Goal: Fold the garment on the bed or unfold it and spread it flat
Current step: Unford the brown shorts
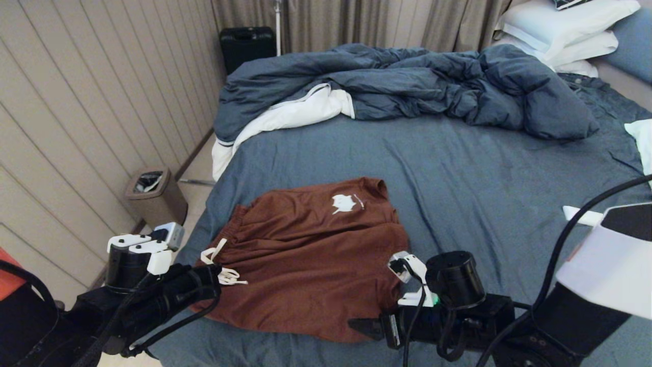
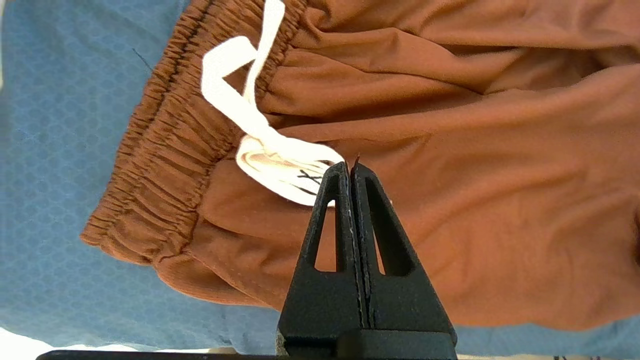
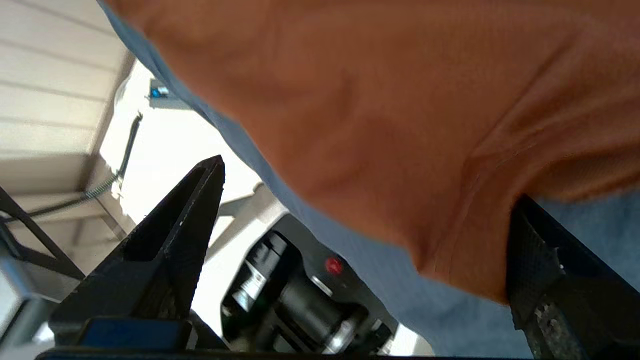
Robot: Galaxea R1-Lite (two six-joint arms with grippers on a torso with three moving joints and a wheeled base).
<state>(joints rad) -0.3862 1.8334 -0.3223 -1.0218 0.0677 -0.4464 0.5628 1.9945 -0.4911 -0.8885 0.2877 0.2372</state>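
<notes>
The rust-brown shorts (image 1: pixel 316 255) lie flat on the slate-blue sheet of the bed (image 1: pixel 484 168) near its front edge. The white printed mark (image 1: pixel 344 203) faces up and the waistband (image 1: pixel 232 229) points left. My left gripper (image 1: pixel 215 285) hovers over the waistband end beside the white drawstring (image 2: pixel 260 130). In the left wrist view this gripper (image 2: pixel 350 167) is shut, with no cloth between the fingers. My right gripper (image 1: pixel 367 326) sits at the shorts' front hem by the bed edge. Seen from the right wrist, it (image 3: pixel 369 180) is open, the hem corner (image 3: pixel 465 270) between its fingers (image 3: pixel 175 240).
A rumpled dark blue duvet (image 1: pixel 407 86) with white lining fills the far half of the bed, with white pillows (image 1: pixel 560 30) at the back right. A bin (image 1: pixel 153 196) stands on the floor to the left, a black case (image 1: pixel 247 46) by the curtain.
</notes>
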